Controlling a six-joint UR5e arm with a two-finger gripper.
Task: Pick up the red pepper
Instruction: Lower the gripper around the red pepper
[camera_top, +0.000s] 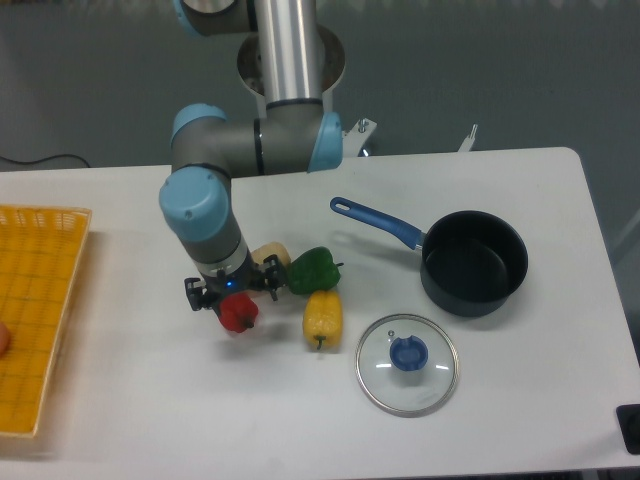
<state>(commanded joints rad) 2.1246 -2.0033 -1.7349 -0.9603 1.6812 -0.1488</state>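
The red pepper (238, 314) is small and glossy and rests on the white table (520, 400), left of the yellow pepper (322, 318). My gripper (232, 296) hangs directly over it, pointing down, its black fingers (196, 294) spread wide to either side of the pepper's top. The gripper is open and holds nothing. The arm's wrist hides the upper back part of the red pepper. A green pepper (312, 270) lies just to the right of the gripper.
A pale yellow block (270, 254) sits behind the gripper, partly hidden. A dark pan (472, 262) with a blue handle stands at the right, with a glass lid (407, 363) in front of it. A yellow basket (35, 320) is at the left edge.
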